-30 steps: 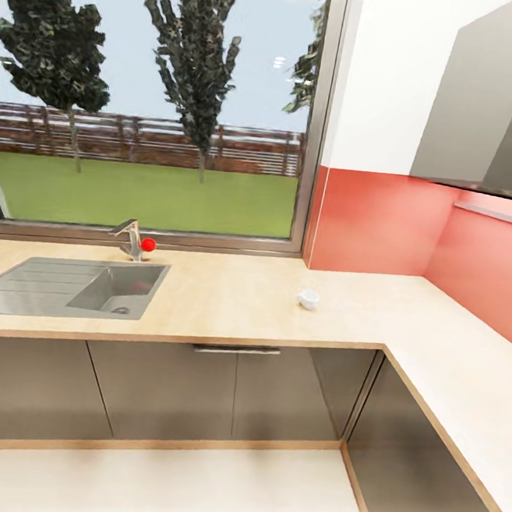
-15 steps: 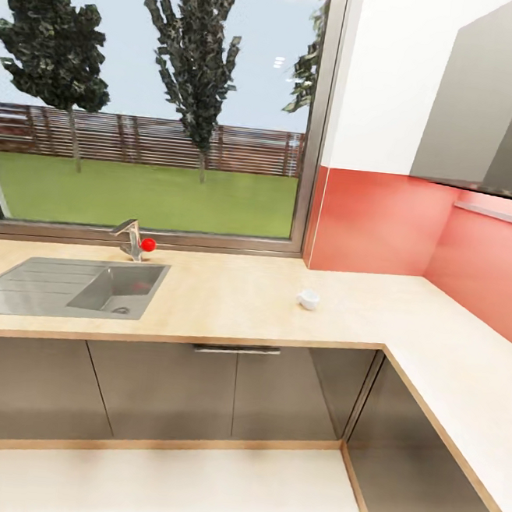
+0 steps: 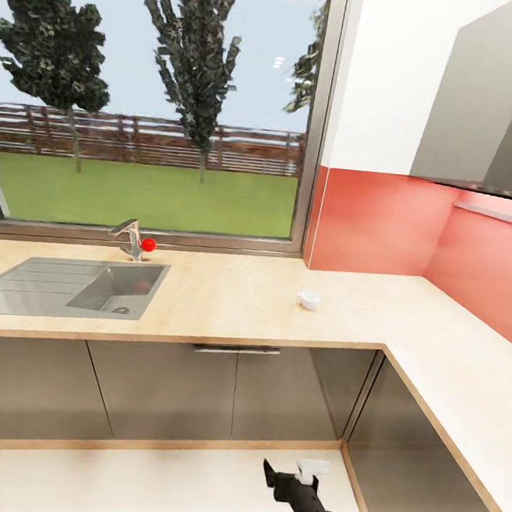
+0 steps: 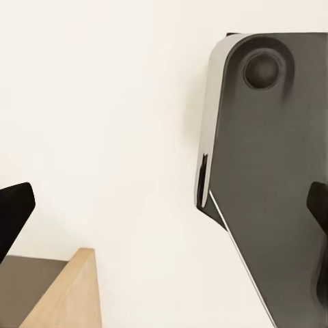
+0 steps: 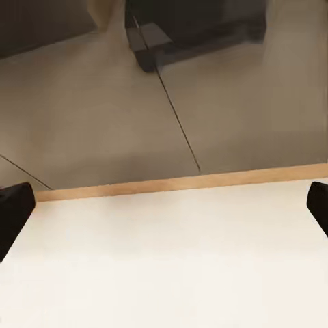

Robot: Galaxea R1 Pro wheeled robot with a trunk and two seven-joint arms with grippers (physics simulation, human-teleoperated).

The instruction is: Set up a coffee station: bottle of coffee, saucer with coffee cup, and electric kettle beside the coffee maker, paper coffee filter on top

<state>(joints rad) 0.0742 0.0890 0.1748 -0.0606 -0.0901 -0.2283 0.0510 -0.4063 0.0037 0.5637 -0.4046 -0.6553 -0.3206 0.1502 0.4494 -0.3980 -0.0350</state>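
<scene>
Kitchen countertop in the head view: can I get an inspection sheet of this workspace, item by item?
Surface: light-wood kitchen countertop, L-shaped, with an inset steel sink at its left.
Job's things: small white coffee cup alone on the countertop, right of the sink.
Clutter: nothing seen.
Grippers: right gripper open, low before the grey cabinet fronts; left gripper open.
Cables: nothing seen.
Surroundings: window behind the sink, red backsplash, grey wall cabinet.
</scene>
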